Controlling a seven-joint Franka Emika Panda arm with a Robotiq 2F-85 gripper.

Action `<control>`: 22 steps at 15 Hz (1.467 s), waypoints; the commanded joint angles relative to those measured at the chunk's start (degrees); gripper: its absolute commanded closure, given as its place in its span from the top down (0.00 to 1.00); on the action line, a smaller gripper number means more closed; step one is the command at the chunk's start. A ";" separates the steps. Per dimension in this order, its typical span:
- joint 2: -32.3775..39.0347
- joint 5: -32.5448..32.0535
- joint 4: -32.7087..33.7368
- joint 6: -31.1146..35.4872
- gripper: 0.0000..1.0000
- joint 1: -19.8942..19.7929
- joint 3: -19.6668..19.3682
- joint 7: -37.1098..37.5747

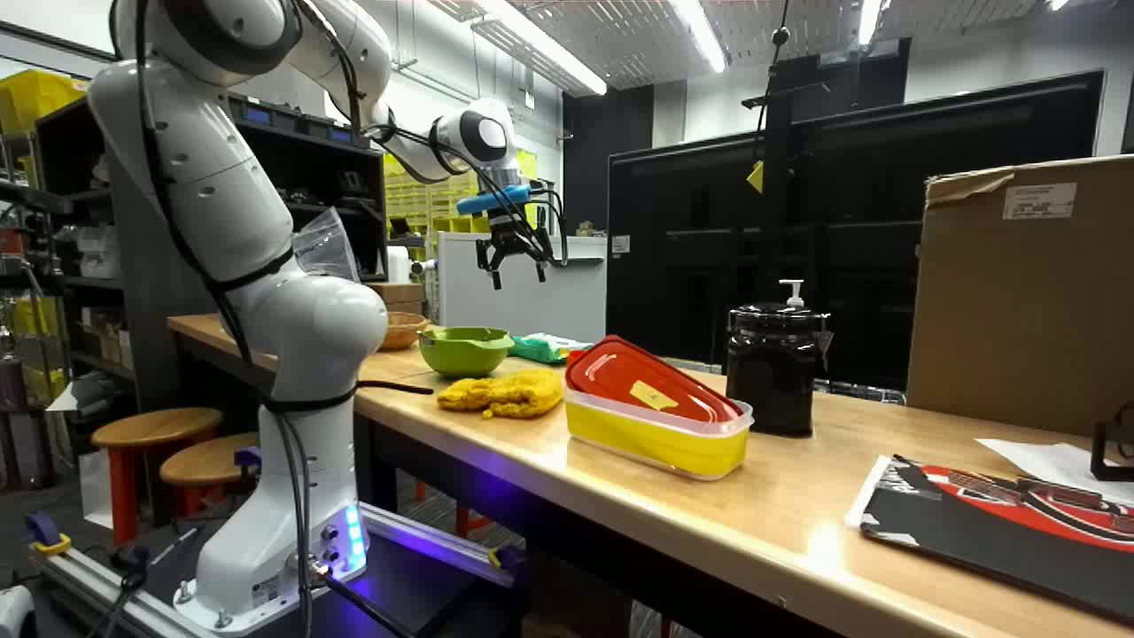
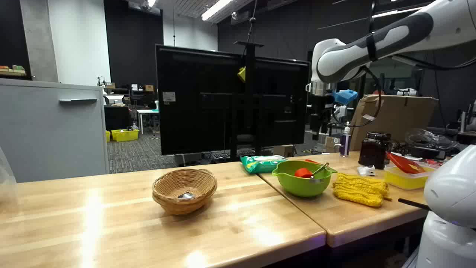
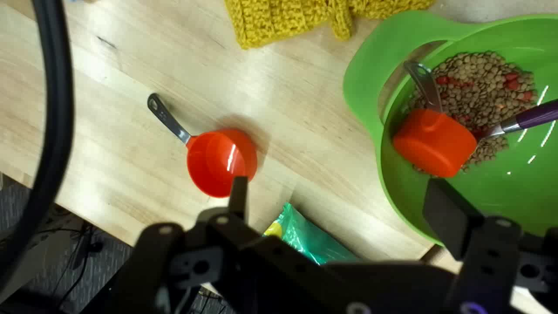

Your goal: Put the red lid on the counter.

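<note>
Gripper [image 1: 519, 276] up high, spread wide over the bench [image 1: 788, 483], and there's the red lid [image 1: 611, 381], sitting tilted on the yellow tub [image 1: 656, 445], one end raised!

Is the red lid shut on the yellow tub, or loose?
Loose: the red lid slants, one edge standing above the yellow tub.

No writing seems legible, even on the labels [image 1: 1040, 201].
</note>
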 commanded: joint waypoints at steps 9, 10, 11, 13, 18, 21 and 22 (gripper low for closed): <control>-0.03 -0.28 0.17 -0.16 1.00 0.18 -0.33 0.27; -0.55 -1.31 -0.01 -0.62 1.00 -0.58 -0.52 0.42; -0.82 -1.91 -0.08 -0.95 1.00 -1.08 -0.61 0.77; -1.80 -4.69 -0.06 -2.77 1.00 -3.16 -0.85 2.20; -3.86 -13.14 -0.03 -10.18 1.00 -9.50 -3.28 5.32; -4.87 -18.04 -0.24 -14.18 1.00 -12.27 -4.71 6.79; -5.15 -19.67 -0.43 -14.96 1.00 -13.10 -5.08 7.73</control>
